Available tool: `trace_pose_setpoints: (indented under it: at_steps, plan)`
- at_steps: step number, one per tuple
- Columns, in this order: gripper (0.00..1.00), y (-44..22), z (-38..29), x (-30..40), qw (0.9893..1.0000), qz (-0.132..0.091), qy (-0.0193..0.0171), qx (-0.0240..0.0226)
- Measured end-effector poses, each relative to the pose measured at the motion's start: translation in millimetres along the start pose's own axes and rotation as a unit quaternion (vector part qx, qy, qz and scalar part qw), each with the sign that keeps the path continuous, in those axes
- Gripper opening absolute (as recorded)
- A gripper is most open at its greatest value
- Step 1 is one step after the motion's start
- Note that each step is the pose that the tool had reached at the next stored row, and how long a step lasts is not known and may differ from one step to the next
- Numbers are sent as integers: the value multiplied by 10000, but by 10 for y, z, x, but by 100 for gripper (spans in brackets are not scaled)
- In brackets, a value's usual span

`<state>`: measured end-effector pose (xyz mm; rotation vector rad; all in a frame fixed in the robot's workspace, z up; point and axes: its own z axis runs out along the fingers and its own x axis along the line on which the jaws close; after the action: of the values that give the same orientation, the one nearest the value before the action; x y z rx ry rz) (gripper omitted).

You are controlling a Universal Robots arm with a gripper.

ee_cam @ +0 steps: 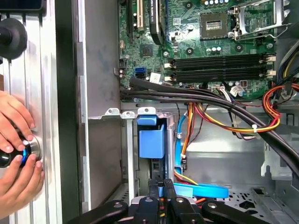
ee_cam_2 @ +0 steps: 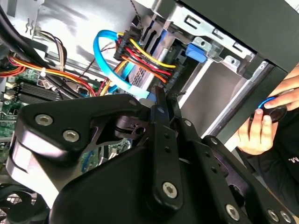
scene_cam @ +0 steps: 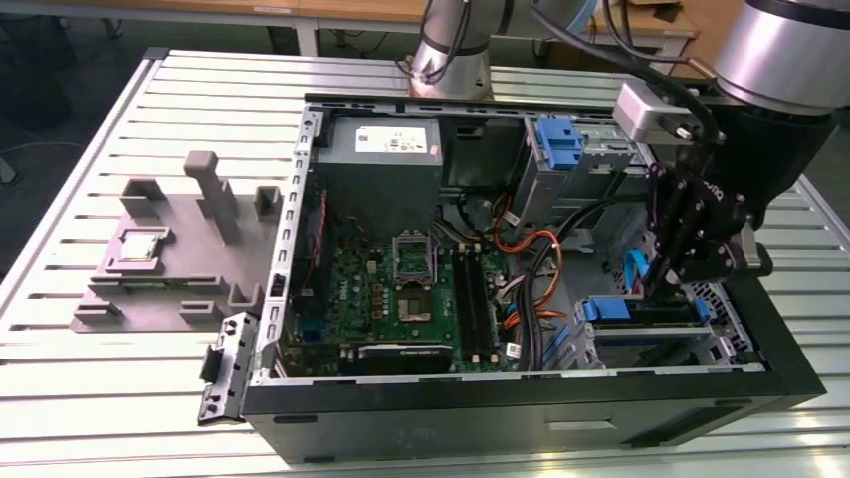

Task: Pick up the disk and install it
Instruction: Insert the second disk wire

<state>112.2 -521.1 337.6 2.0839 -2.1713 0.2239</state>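
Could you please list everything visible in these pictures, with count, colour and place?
table: one, silver, slatted, under everything
computer case: one, black, open, on the table
motherboard: one, green, inside the case
power supply: one, grey, far end of the case
fixture: one, grey, at the exterior view's left of the case
chip: one, silver, on the fixture
disk: one, blue-framed, in the drive bay
cables: several, red, yellow, orange, blue, beside the bay
hands: two, a person's, outside the case
gripper: one, black, at the disk

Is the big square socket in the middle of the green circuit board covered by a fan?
No: in the exterior view the socket on the green circuit board lies bare.
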Motion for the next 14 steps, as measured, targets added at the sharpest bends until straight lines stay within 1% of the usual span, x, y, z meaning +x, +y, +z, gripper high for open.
trace_pose_setpoints:
  at_steps: [1, 2, 3, 8, 9, 12, 14]
  plan:
    - [16, -4, 3, 15, 10000, 0, -36, -2]
    - [16, -5, 6, 28, 10000, 1, -81, -3]
    - [16, -6, 9, 42, 9999, 2, -132, -6]
    - [16, -9, 23, 108, 9991, 6, -432, -18]
    - [16, -10, 24, 114, 9989, 6, -461, -19]
    - [16, -10, 26, 123, 9989, 6, -463, -20]
    - [16, -12, 31, 148, 9989, 6, -464, -20]
